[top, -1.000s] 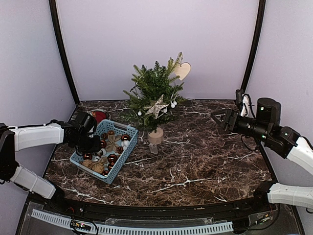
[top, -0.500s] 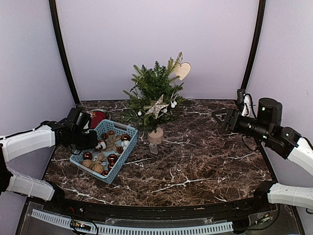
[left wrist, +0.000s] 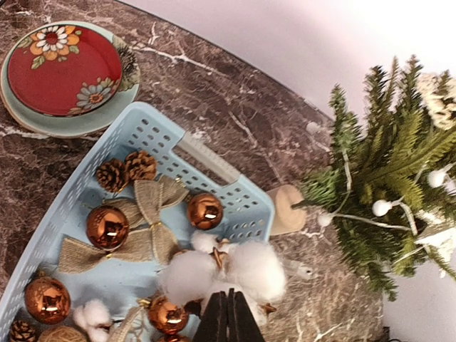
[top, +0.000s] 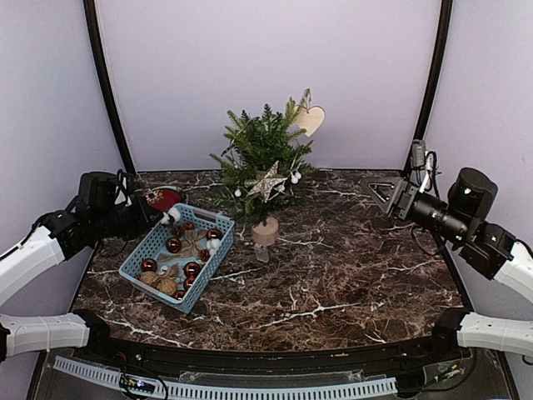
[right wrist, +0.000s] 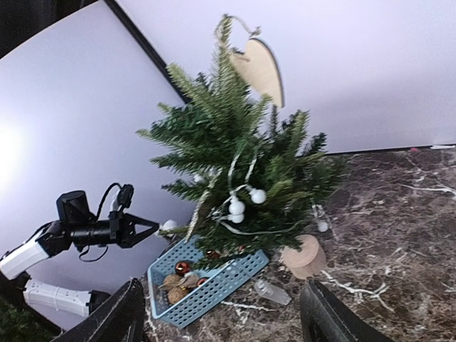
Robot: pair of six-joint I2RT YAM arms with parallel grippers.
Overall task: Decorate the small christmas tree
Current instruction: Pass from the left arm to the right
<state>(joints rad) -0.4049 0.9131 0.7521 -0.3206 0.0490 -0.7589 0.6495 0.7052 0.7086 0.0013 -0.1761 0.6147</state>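
Small christmas tree [top: 262, 158] stands upright on its pale wooden base [top: 266, 231] at far centre of the marble desk [top: 350, 275], just right of the blue basket [top: 212, 262]. Tree already carries a silver star [top: 266, 182], a wooden heart [top: 311, 120] near the top, and strings of white beads [right wrist: 236, 207]. Left pincer [top: 158, 215] is over the far end of the basket, fingers [left wrist: 228, 317] pressed together and clamped on a white cotton-boll ornament [left wrist: 242, 267], which hangs clear of the basket contents. In the basket: copper baubles [left wrist: 107, 226], a burlap bow [left wrist: 146, 228], pine cones [left wrist: 127, 171], more cotton tufts [left wrist: 92, 313]. A red floral plate [left wrist: 60, 68] sits on the desk just beyond the basket's far left corner. A small clear object [top: 262, 254] lies on the desk just near of the tree base; what it is cannot be made out. Right pincer [top: 385, 192] is raised at far right, well apart from the tree and pointing toward it, fingers [right wrist: 117, 317] spread wide, nothing between them.
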